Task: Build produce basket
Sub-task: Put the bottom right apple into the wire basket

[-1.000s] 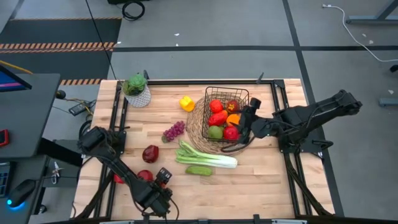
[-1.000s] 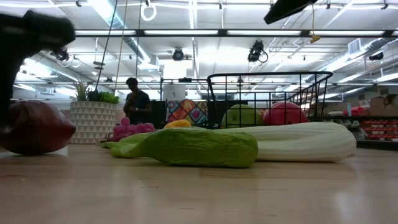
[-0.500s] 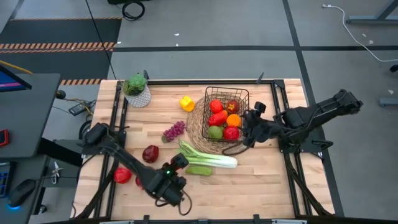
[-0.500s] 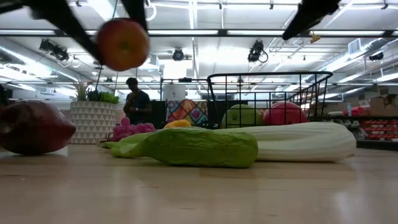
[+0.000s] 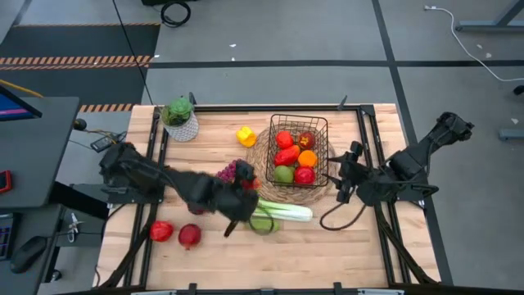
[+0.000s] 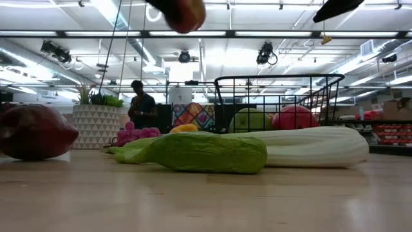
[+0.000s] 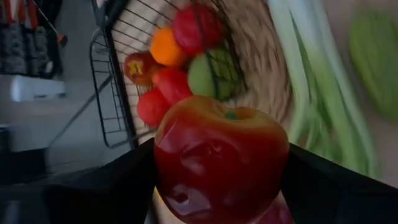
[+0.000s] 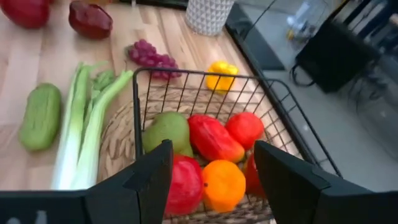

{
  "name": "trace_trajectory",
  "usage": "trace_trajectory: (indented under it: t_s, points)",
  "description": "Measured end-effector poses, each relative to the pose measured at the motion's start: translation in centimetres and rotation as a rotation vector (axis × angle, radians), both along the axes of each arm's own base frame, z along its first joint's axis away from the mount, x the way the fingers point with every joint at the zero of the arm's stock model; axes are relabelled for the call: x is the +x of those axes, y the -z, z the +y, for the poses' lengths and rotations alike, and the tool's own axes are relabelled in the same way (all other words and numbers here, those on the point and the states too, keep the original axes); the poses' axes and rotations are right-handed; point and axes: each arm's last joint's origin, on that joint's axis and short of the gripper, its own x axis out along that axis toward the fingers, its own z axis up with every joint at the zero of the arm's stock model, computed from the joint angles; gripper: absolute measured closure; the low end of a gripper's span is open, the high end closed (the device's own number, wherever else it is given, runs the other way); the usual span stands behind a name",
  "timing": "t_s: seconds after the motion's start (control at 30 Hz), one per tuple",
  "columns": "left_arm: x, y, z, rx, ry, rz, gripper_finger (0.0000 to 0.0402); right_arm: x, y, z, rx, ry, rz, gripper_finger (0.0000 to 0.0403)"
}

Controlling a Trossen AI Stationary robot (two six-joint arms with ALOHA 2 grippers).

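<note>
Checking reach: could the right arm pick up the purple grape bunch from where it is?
Probably not: the black wire basket stands between the right end effector and the purple grapes.

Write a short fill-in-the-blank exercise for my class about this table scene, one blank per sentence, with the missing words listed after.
1. The left gripper holds a red ____.
2. The black wire basket stands on a round woven ____.
3. The right gripper is ____ and holds nothing.
4. The leek lies on the table, ____ the basket.

Missing words: apple; mat; open; outside
</note>
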Motion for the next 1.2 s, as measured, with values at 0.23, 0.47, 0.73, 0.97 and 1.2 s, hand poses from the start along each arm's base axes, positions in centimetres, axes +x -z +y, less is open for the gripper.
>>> trace_trajectory:
  t_s: [0.23,0.47,0.73,0.97,1.2]
  points:
    - [2.0,-1.1,3.1,-0.198,0.062,-0.093,0.0108,-0.8,2.3,-0.8,0.013,-0.048,-0.021,0.0188]
    - [3.6,-1.5,6.3,-0.367,0.112,-0.157,0.0108,-4.0,3.7,-2.6,0.126,-0.007,-0.097,0.0211]
    - [5.5,-1.2,11.4,-0.484,0.198,-0.222,0.0108,-5.5,3.9,-3.9,0.216,0.020,-0.230,0.0214]
    - [6.7,-1.0,16.2,-0.635,0.305,-0.320,0.0108,-4.8,1.0,-4.1,0.214,0.034,-0.434,0.0215]
    - [7.4,-0.9,18.4,-0.790,0.392,-0.399,0.0108,-4.1,-1.2,-4.5,0.136,0.056,-0.592,0.0215]
